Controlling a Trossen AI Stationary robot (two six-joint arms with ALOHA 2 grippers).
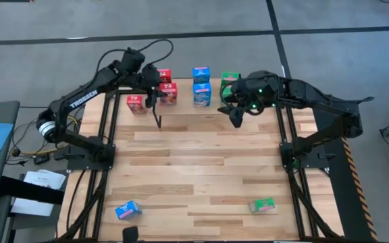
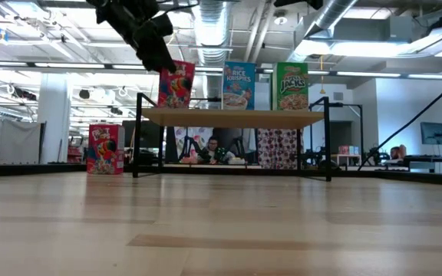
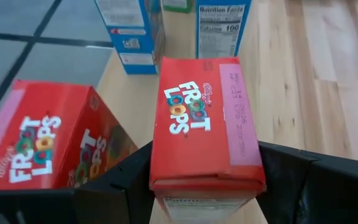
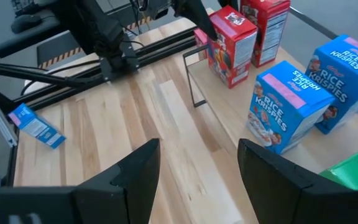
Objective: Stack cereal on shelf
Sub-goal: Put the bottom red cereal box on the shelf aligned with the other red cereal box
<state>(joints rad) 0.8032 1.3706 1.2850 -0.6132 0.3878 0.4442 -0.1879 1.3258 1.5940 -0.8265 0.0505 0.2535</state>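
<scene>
A red cereal box [image 3: 204,124] is pinched between the fingers of the left pincer [image 1: 155,94] at the left end of the shelf [image 2: 232,116]; in the low view this box [image 2: 176,84] is seen standing on the shelf board, slightly tilted. A second red box [image 1: 165,75] is found just behind it, toward 12 o'clock, also on the shelf. A third red box [image 1: 137,103] stands on the tabletop [image 1: 201,169] just outside the shelf's left end, toward 9 o'clock.

Two blue boxes [image 1: 201,86] are recorded at the middle of the shelf, one behind the other. A green box [image 1: 229,82] stands at the right end of the shelf; in the low view one green front [image 2: 291,86] is visible there.

Two further boxes lie flat on the tabletop, well apart from the shelf: a blue one [image 1: 127,210] toward 7 o'clock and a green one [image 1: 263,205] toward 5 o'clock.

The right pincer [image 1: 238,115] is held just beside the shelf's right end, near the green box, with its fingers [image 4: 135,171] spread and nothing between them.

A seated person [image 2: 215,147] is seen in the room beyond the tabletop, below the shelf board in the low view.
</scene>
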